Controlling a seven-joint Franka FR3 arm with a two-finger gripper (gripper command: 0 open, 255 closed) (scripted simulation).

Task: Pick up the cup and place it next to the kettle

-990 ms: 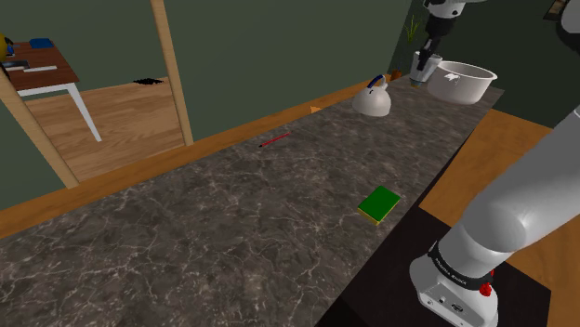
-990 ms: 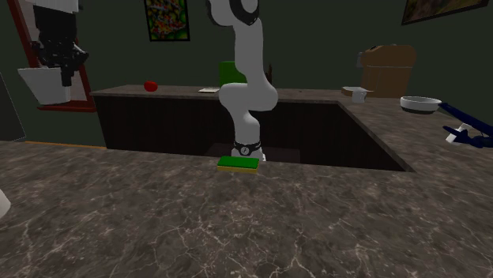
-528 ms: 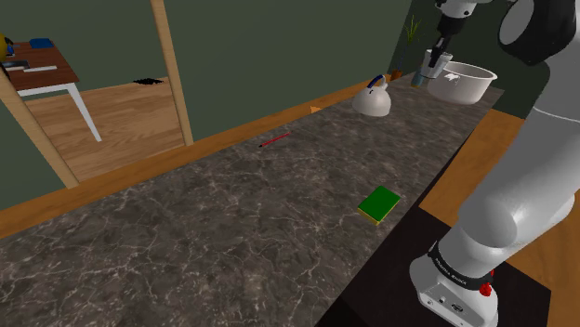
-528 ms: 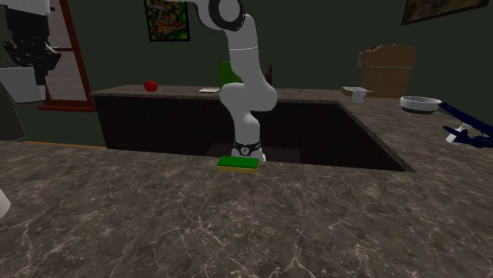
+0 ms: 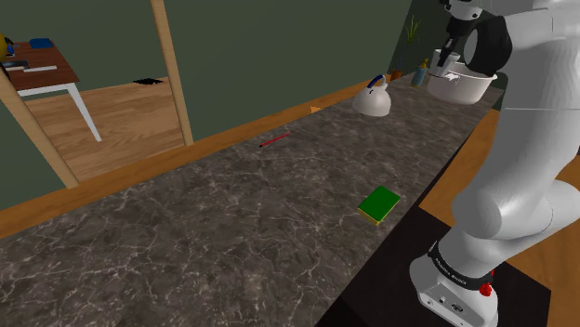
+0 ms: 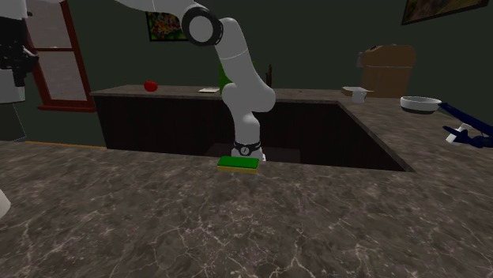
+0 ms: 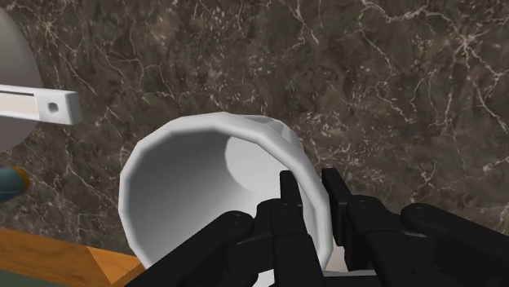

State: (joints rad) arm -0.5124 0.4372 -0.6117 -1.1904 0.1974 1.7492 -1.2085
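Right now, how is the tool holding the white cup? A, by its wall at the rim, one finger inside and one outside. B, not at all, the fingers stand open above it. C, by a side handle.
A: in the wrist view the tool is shut on the white cup, with the cup's wall clasped between the fingers.

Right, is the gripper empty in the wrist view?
No: the gripper is shut on the wall of the white cup, with one finger inside the rim and the other outside.
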